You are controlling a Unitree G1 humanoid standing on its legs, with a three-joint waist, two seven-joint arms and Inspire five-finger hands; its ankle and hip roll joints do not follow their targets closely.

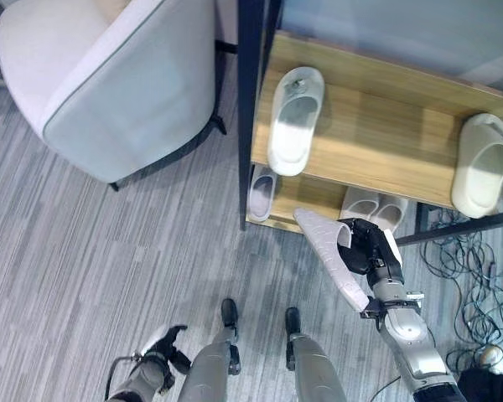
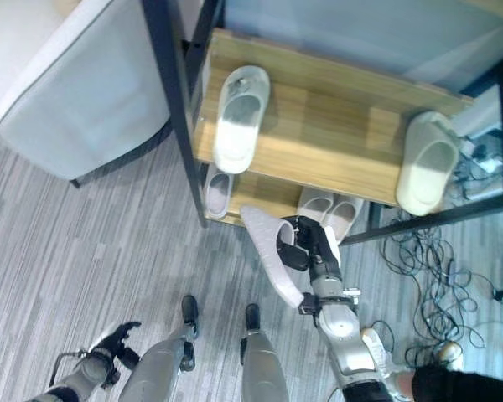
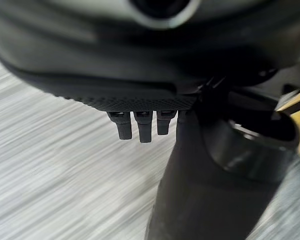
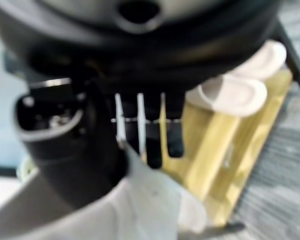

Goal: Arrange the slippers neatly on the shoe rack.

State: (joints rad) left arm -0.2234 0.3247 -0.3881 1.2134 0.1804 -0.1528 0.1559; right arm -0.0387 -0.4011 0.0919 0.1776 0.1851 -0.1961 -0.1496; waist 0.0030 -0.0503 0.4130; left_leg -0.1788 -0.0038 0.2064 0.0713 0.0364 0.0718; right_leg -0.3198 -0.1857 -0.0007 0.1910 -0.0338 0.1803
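Grey striped floor (image 1: 84, 251) runs up to the wooden shoe rack (image 1: 360, 146), where pale slippers sit on both shelves. My right hand (image 1: 370, 247) curls around a light slipper (image 1: 329, 255), holding it tilted just before the lower shelf. My left hand (image 1: 163, 352) hangs low, fingers relaxed.

The rack (image 1: 352, 146) and floor (image 1: 84, 251) are seen from above in both eye views (slightly offset). The floor is viewed closely past the left hand (image 3: 140, 125); the rack past the right hand (image 4: 150, 135).
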